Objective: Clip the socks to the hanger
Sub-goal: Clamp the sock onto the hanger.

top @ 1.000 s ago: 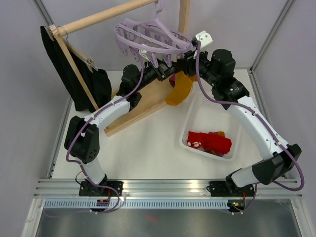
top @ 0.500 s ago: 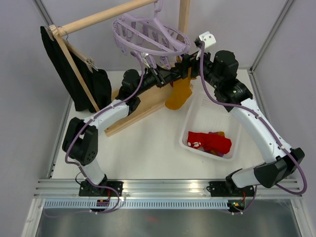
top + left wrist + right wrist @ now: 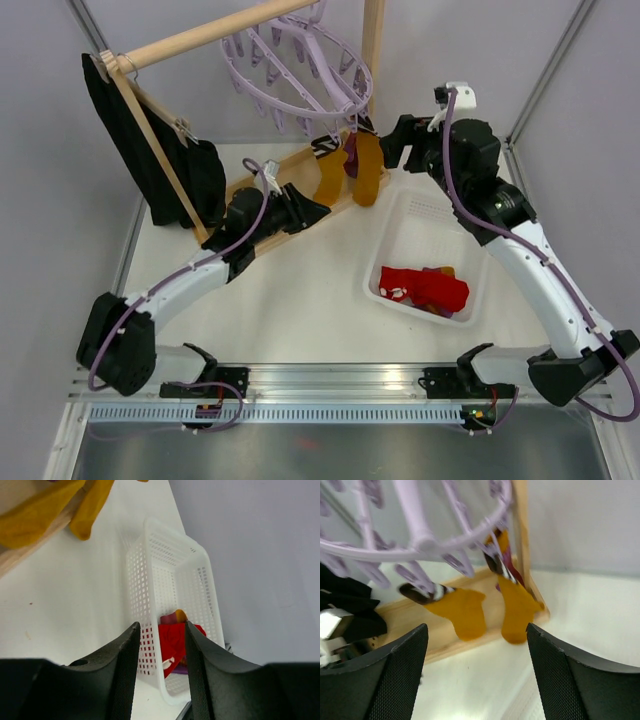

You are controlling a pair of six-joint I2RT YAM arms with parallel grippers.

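- Pale grey walls point(image 3: 560, 60) enclose a white tabletop point(image 3: 290, 300).
- A wooden rack point(image 3: 200, 35) stands at the back, with a black garment point(image 3: 150, 150) hanging at its left end.
- The lilac hanger point(image 3: 295, 65) hangs tilted from the rack's bar.
- A white basket point(image 3: 415, 215) sits on the right and holds a red sock point(image 3: 425, 288).
- Two yellow socks point(image 3: 462, 611) hang clipped to the hanger's pegs.
- The left claw point(image 3: 161, 627) has its fingers apart and is empty.
- The right claw point(image 3: 476, 630) is spread wide and is empty.

I see lavender clip hanger point(image 3: 422, 543) tilted, far centre; two mustard socks point(image 3: 461, 611) pegged underneath; red socks point(image 3: 425, 288) heaped right.
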